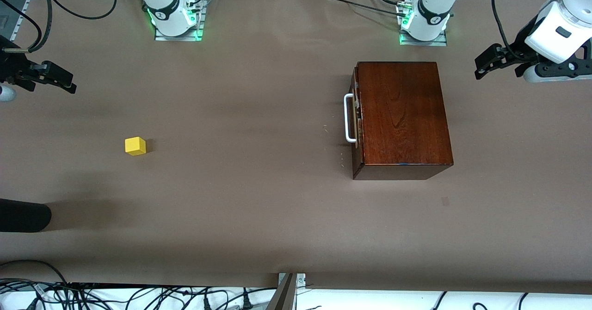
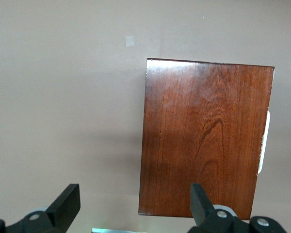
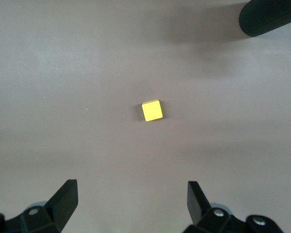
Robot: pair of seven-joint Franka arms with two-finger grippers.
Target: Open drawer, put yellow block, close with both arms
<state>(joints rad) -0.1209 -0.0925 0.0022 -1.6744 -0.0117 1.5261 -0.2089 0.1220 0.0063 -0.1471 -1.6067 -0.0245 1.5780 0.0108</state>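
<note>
No text, label, brand or number can be read on anything here; the small dark marks on the two arm bases are too small to make out.

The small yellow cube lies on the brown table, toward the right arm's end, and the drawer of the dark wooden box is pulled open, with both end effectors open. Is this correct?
One thing is wrong: the drawer with the white bar handle is shut, flush in the dark wooden box, as the front view shows. The small yellow cube does lie toward the right arm's end of the brown table, and the left end effector and right end effector are open.
</note>
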